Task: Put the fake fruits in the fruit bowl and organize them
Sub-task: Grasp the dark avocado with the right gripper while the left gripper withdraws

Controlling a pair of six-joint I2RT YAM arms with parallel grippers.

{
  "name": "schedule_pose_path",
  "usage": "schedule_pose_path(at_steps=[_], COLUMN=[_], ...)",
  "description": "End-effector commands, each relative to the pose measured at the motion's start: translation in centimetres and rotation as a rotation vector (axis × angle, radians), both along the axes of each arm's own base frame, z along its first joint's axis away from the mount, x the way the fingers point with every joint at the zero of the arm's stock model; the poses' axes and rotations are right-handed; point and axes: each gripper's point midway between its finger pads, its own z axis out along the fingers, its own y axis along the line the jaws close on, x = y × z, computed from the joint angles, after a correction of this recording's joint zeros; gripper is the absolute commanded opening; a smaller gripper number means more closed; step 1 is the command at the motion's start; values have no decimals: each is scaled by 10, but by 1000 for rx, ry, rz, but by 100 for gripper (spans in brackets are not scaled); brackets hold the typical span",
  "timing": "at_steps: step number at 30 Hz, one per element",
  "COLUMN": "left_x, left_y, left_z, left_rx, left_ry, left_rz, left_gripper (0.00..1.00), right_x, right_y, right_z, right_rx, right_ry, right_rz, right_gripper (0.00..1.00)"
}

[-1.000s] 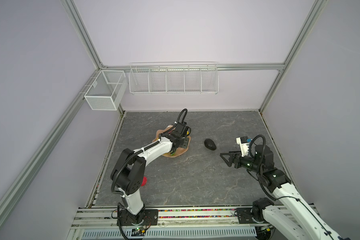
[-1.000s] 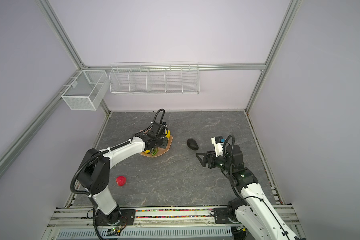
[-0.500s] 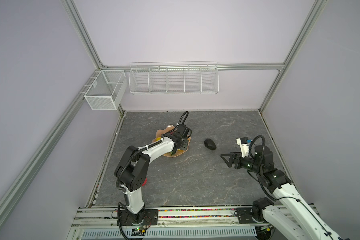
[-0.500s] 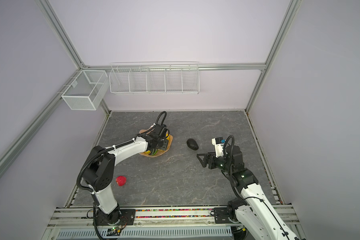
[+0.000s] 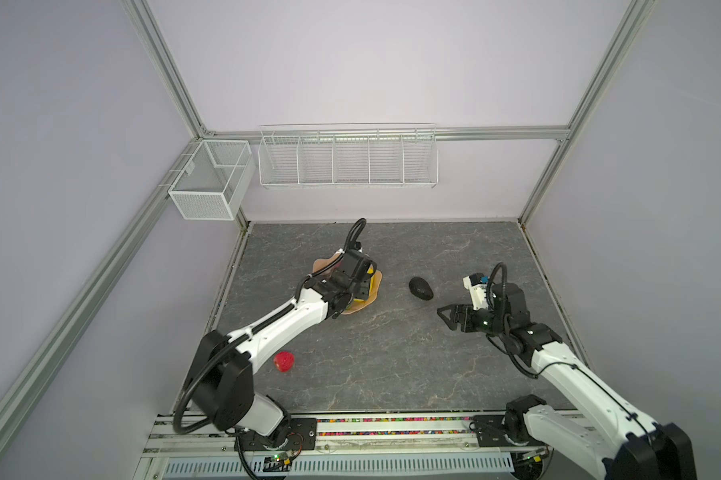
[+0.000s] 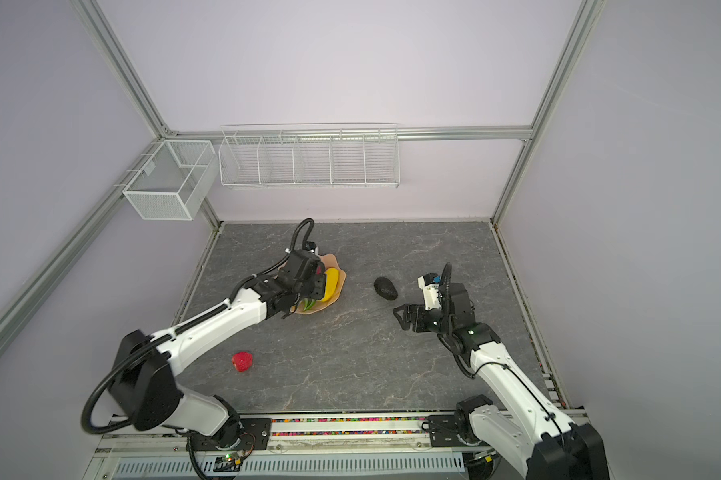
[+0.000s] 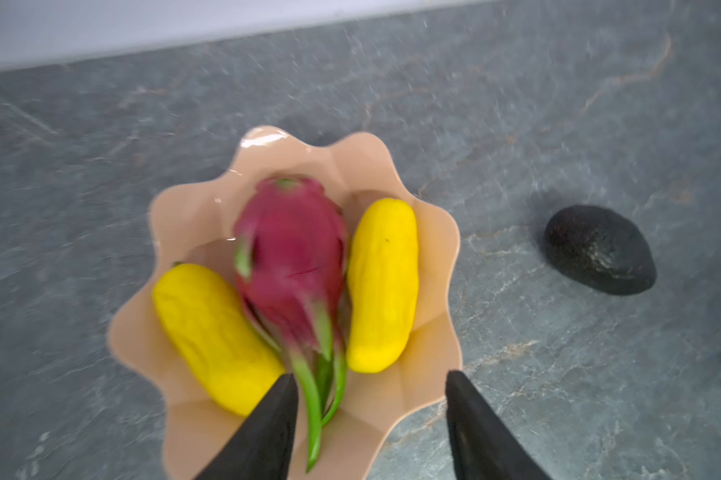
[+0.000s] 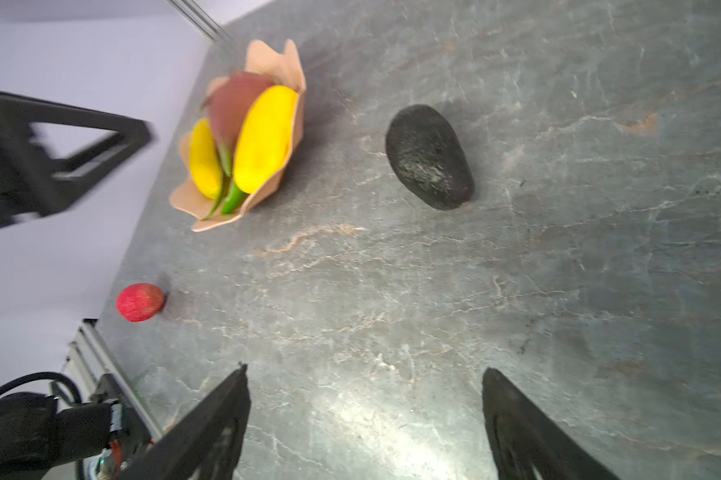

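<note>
Left wrist view: peach-pink fruit bowl (image 7: 413, 365) with wavy rim, on grey marbled tabletop (image 7: 558, 104). Magenta dragon fruit (image 7: 292, 257) in the middle of the bowl, green tips trailing toward the camera, blurred. Yellow mango-like fruit (image 7: 215, 336) on one side of it, second yellow mango-like fruit (image 7: 381, 286) on the other, both touching or nearly touching the dragon fruit. Left gripper (image 7: 371, 382) over the near rim of the bowl, jaws parted with a clear gap, nothing between them; one fingertip just beside the green tips. Blackish avocado (image 7: 600, 249) on the tabletop, apart from the bowl.

Both top views: left gripper above the bowl, avocado (image 5: 420, 288) between bowl and right gripper (image 5: 444, 318). Red strawberry (image 5: 284, 361) alone on the tabletop beside the left arm's lower link, well apart from the bowl (image 6: 338, 286).

Right wrist view: right gripper (image 8: 365, 374) wide open, empty, above bare tabletop; avocado (image 8: 429, 156) ahead of it, untouched; strawberry (image 8: 139, 302) near the table edge.
</note>
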Motion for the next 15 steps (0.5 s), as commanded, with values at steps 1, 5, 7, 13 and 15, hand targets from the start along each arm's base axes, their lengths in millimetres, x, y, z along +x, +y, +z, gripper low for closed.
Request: schedule_pose_path(at_steps=[1, 5, 7, 13, 15], left_x=[-21, -59, -77, -89, -94], left_y=[57, 108, 116, 34, 5], left_z=[3, 2, -8, -10, 5], left_rx=[30, -10, -90, -503, -628], left_ry=[-35, -33, -3, 16, 5], left_rz=[222, 409, 443, 48, -94], left_gripper=[60, 66, 66, 67, 68], right_x=[37, 72, 87, 108, 110], right_y=[4, 10, 15, 51, 58], right_z=[8, -6, -12, -43, -55], right_rx=[-87, -169, -195, -212, -224], right_ry=[-98, -102, -110, -31, -16], right_rz=[19, 30, 45, 195, 210], right_gripper=[88, 92, 93, 97, 96])
